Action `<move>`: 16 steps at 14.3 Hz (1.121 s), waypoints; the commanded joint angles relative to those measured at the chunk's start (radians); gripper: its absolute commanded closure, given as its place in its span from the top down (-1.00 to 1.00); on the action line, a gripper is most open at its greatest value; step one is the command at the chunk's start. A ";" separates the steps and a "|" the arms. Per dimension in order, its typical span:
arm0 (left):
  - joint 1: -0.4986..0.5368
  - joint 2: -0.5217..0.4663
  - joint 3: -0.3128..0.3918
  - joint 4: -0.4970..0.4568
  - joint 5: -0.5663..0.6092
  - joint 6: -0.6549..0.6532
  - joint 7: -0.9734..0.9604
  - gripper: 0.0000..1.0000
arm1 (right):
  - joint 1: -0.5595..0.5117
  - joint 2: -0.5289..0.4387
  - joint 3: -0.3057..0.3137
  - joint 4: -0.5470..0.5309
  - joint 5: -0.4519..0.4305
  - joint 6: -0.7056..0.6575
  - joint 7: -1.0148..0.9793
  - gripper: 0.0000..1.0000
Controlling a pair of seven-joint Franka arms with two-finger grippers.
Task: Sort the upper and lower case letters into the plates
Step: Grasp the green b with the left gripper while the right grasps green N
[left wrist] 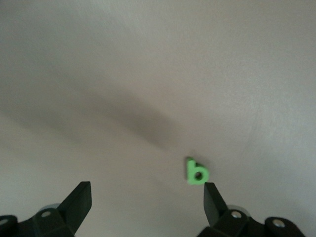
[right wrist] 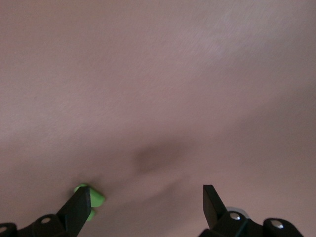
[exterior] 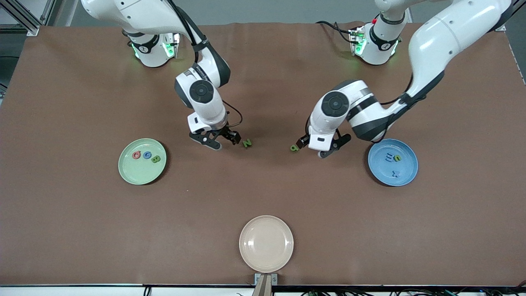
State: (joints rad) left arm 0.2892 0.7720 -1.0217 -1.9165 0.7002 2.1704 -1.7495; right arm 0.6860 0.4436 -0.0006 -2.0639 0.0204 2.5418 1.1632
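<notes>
Both arms are bent low over the brown table (exterior: 82, 230), and the right gripper (exterior: 218, 139) stands open just beside the green N (exterior: 247, 143), while the left gripper (exterior: 318, 148), open too, has the green b (exterior: 294, 148) just beside its finger. The pale green plate (exterior: 131, 172), toward the right arm's end from the right gripper, holds three letters, the blue plate (exterior: 404, 174) by the left gripper holds three more, and the cream plate (exterior: 266, 243) lies well apart from both, nearer the camera.

Bare tabletop (exterior: 263, 185) lies open at frame centre between my claws. Green N (exterior: 247, 143) and green b (exterior: 294, 148) sit beside the fingertips there.
</notes>
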 commanded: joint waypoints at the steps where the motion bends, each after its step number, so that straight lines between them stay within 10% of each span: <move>1: -0.131 -0.016 0.109 0.043 -0.021 0.061 -0.123 0.99 | 0.041 0.069 -0.012 0.083 0.004 -0.002 0.110 1.00; 8: -0.265 -0.007 0.245 0.056 -0.028 0.161 -0.154 0.99 | 0.084 0.162 -0.012 0.188 -0.002 -0.005 0.307 1.00; 16: -0.268 0.026 0.253 0.059 -0.030 0.181 -0.183 0.51 | 0.090 0.201 -0.016 0.232 -0.010 -0.028 0.558 0.76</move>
State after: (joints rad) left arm 0.0346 0.7889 -0.7786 -1.8671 0.6893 2.3370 -1.9250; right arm 0.7623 0.6385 -0.0033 -1.8454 0.0183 2.5310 1.6871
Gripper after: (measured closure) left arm 0.216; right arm 0.075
